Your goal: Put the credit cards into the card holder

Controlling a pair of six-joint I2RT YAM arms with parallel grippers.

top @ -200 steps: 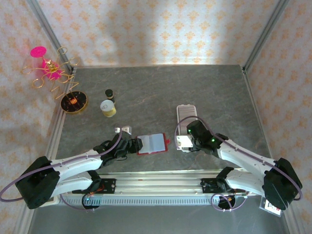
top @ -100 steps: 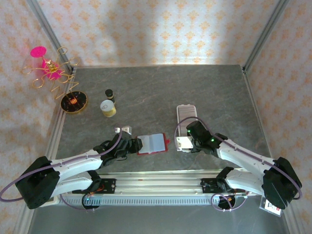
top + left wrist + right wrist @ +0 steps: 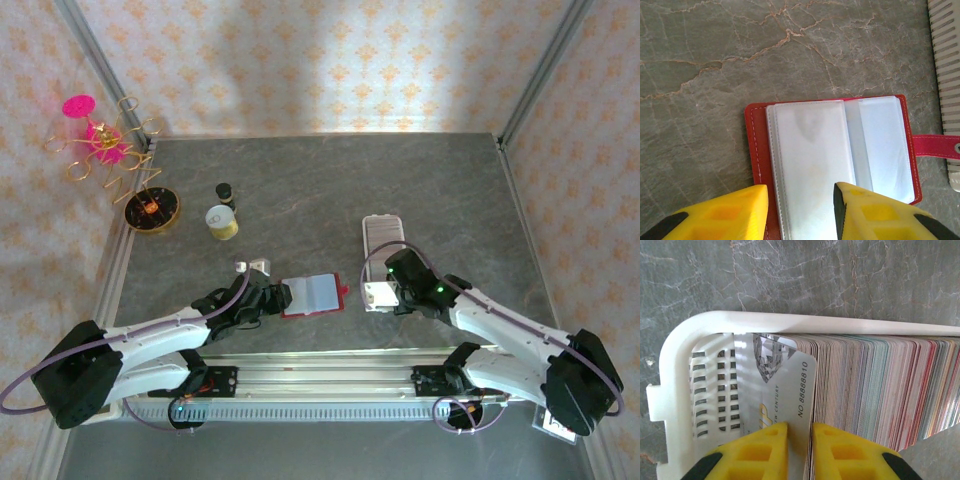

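Observation:
The red card holder (image 3: 312,295) lies open and flat on the table, its clear sleeves (image 3: 812,160) facing up and its strap (image 3: 937,145) pointing right. My left gripper (image 3: 283,297) (image 3: 800,192) is open at its left page, one finger by the red edge and one over the sleeves. The credit cards (image 3: 880,385) stand packed on edge in a white slotted tray (image 3: 685,340) (image 3: 382,232). Inside the tray's near end, my right gripper (image 3: 385,292) (image 3: 799,427) is closing on a silver credit card (image 3: 780,385) at the front of the stack.
At the back left stand a gold wire stand with pink pieces (image 3: 110,150), a round dish (image 3: 152,210), a small yellow jar (image 3: 222,222) and a dark bottle (image 3: 225,192). A small metal object (image 3: 255,266) lies beside the left wrist. Metal rails frame the table.
The right gripper's jaws are drawing together on the silver card at the tray's near end. The left arm and the card holder have stayed put.

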